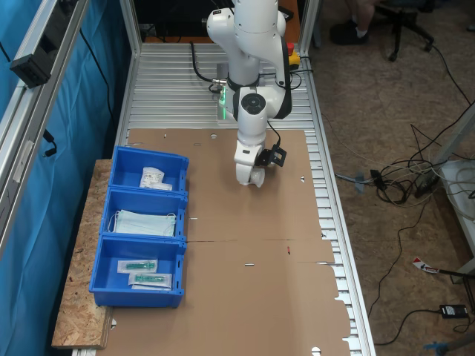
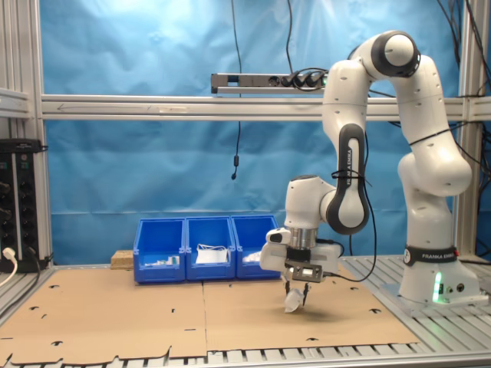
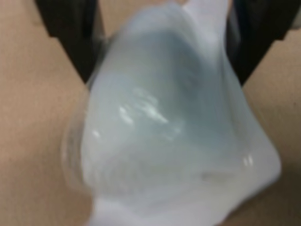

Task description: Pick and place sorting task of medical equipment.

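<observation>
Brown cardboard covers the table (image 1: 245, 297), which stands before a blue backdrop with an aluminium frame around it. Near the middle of the cardboard the end effector (image 1: 257, 178) points downward and is closing on the small white packet (image 2: 293, 300), which lies between its fingers; in the second exterior view the packet's lower end sits just above the cardboard or barely touching it, and I cannot tell which. In the wrist view the packet (image 3: 174, 127) bulges as a pale, glossy, blurred mass between the two dark fingers (image 3: 70, 37), its long axis running down and away from the fingertips. The relation that matters for the coming move is packet to bins: three blue bins (image 1: 141, 236) stand in a row along the table edge beside the blue curtain, well apart from the packet across open cardboard. The bin nearest the robot's base (image 1: 148, 170) already holds a similar white packet (image 1: 153, 178), so I judge it the likely goal; the middle bin holds pale blue face masks (image 1: 145, 222) and the far bin flat clear packs with green parts (image 1: 141, 265). From the first exterior view the wrist hides most of the packet, and the bin contents are too small to make out in detail in the second exterior view.
</observation>
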`<action>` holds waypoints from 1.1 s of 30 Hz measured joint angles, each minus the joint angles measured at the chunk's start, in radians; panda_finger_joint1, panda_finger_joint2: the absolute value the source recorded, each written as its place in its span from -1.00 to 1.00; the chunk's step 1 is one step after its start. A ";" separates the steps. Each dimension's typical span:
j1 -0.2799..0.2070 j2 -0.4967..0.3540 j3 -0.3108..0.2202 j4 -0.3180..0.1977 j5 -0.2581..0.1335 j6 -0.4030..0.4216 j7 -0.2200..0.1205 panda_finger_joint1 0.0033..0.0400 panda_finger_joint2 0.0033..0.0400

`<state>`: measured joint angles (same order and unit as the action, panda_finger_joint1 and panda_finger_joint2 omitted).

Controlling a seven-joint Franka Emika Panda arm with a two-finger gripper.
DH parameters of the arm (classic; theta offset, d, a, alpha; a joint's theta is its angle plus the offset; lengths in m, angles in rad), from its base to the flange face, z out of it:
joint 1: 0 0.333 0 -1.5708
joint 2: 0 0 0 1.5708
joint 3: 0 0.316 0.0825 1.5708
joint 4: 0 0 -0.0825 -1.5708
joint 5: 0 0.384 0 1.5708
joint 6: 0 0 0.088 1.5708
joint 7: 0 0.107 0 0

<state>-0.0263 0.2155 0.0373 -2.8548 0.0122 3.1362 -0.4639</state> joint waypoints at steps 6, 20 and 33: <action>0.000 0.000 0.000 0.000 0.000 0.000 0.000 -0.32 -0.32; 0.000 -0.008 0.000 0.000 0.000 -0.005 0.000 -0.87 -0.87; 0.000 -0.165 0.000 0.000 0.000 -0.186 0.000 -0.87 -0.87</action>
<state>-0.0262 0.0509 0.0374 -2.8552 0.0122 2.9497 -0.4639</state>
